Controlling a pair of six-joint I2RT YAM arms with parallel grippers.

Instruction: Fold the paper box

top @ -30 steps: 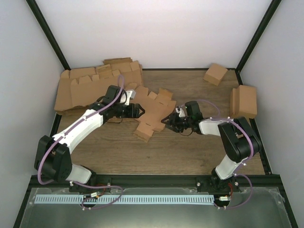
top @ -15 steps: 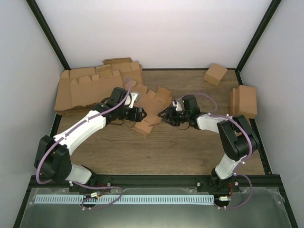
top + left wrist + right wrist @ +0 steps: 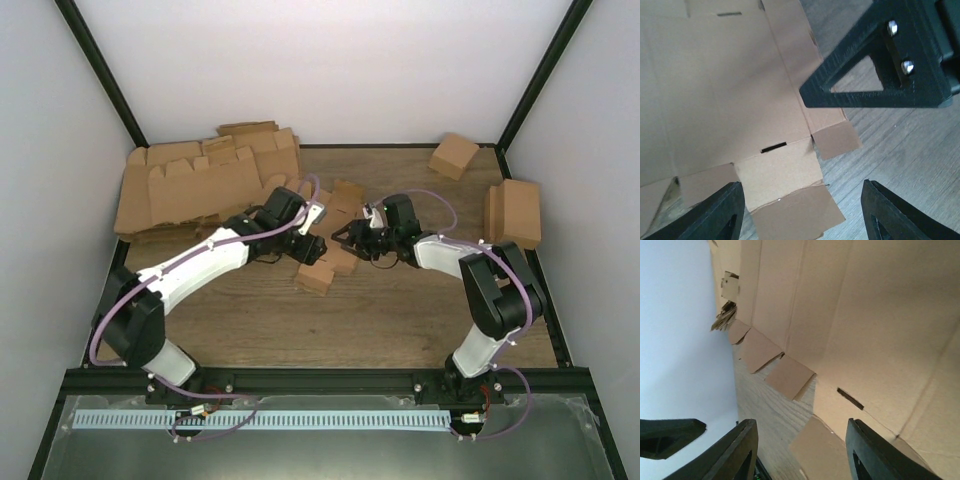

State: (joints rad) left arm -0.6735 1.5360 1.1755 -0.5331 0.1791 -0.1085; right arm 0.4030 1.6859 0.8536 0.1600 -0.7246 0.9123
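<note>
Left end effector (image 3: 800,210) over paper box (image 3: 715,90)

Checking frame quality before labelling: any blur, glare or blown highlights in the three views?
Top external: evenly lit, sharp, only soft shadows. Left wrist: paper box crisp, the jaws dark with little detail. Right wrist: white wall blown out, box sharp.

Bright, even light, faint shadows; the paper box (image 3: 715,90) looks soft up close.

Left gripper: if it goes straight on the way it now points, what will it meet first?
Probably the paper box: its flap lies between the open fingers of the left gripper; depth unclear.
</note>
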